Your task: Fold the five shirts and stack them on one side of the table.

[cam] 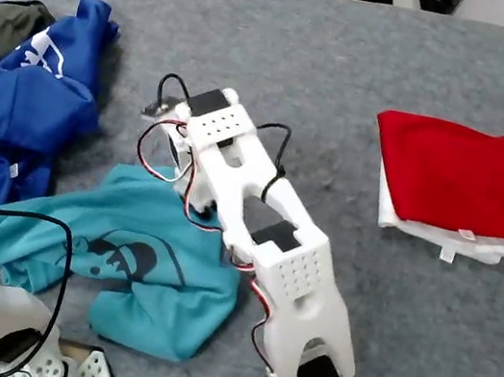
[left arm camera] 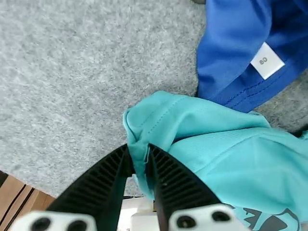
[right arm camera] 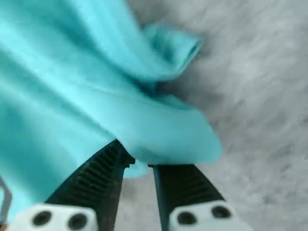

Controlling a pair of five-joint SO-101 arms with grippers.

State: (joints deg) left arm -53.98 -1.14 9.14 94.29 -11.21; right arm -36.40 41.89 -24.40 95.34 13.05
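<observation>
High view: teal shirt (cam: pixel 135 270) lies crumpled at the table's (cam: pixel 353 60) near middle, gripped at two points; the spreading step before folding looks to be in hand.
Left gripper (left arm camera: pixel 139 161) has its fingers pressed together on a teal corner just beside the blue shirt (left arm camera: pixel 236 43); right gripper (right arm camera: pixel 138 166) pinches a teal fold at the far edge. Next move likely calls for pulling the two holds apart to flatten the cloth without dragging the blue shirt along. Olive shirt (cam: pixel 2 27) sits under the blue one, unfolded. Red shirt (cam: pixel 454 175) is folded on the white shirt (cam: pixel 439 236), well apart, so two look done.
</observation>
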